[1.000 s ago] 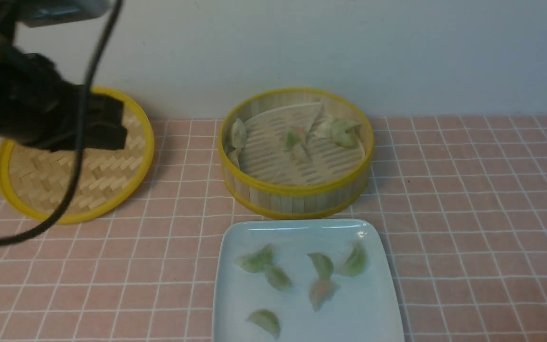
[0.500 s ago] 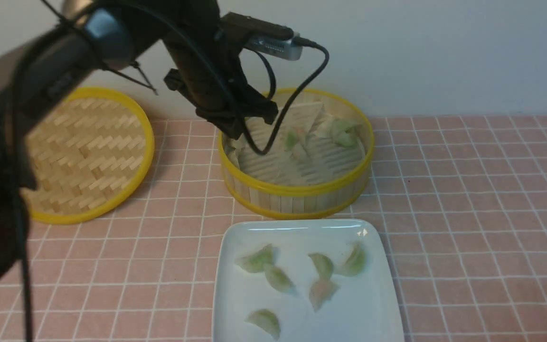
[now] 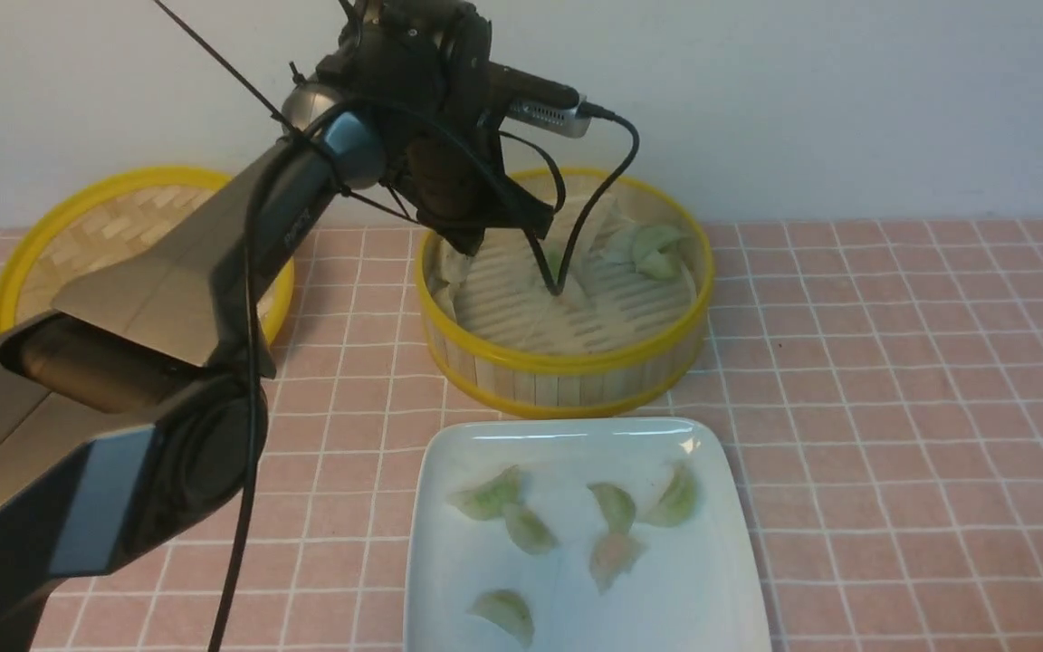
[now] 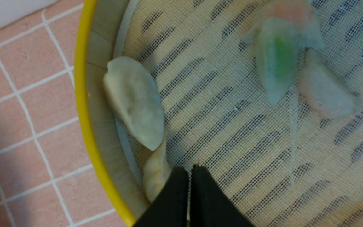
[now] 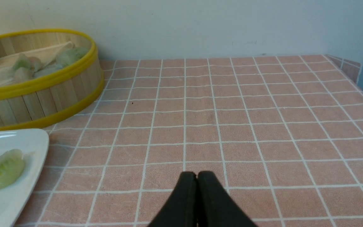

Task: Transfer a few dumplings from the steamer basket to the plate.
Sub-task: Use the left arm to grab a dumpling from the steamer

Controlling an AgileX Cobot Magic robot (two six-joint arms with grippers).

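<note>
The steamer basket (image 3: 567,367) stands mid-table with several dumplings (image 3: 653,249) on its slotted floor. My left gripper (image 3: 469,243) hangs inside its left side, shut and empty. In the left wrist view my gripper (image 4: 189,171) is just above the floor, next to a whitish dumpling (image 4: 134,101) and a second one (image 4: 156,171) against the wall; a green dumpling (image 4: 274,60) and a pinkish one (image 4: 325,93) lie farther off. The plate (image 3: 721,561) in front holds several dumplings (image 3: 526,530). My right gripper (image 5: 196,176) is shut and empty over the cloth, right of the plate (image 5: 27,142).
The flat woven lid (image 3: 33,244) lies at the far left, partly behind my left arm. A black cable (image 3: 576,244) from the wrist dangles into the basket. A pink checked cloth (image 3: 893,407) covers the table; its right edge (image 5: 358,72) shows in the right wrist view.
My left arm has swung from over the lid at the left to the basket, and the gripper has come down inside its left side. The dumplings have not moved.
</note>
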